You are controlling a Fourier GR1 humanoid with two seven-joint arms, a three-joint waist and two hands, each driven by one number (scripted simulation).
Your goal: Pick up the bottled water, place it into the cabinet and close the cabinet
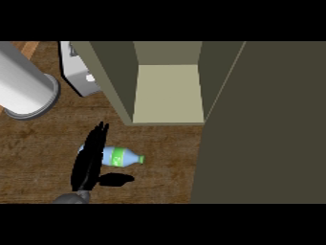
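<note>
Grasp stage: with the bottle (pixel 122 157) lying on its side on the bench (pixel 24 158) before the open cabinet (pixel 167 93), your left hand (pixel 88 160) stands open beside its base; close fingers (pixel 100 133) and thumb (pixel 116 179) round the body, not the cap (pixel 141 159).

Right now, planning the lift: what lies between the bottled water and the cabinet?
Head view: only bare wooden counter separates bottled water from cabinet.

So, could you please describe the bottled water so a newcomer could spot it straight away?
Find the open cabinet at the top of the view; on the wooden counter just below its left wall lies the bottled water, beside the black left hand. It alone is pale blue, lying on its side with a green cap pointing right.
</note>
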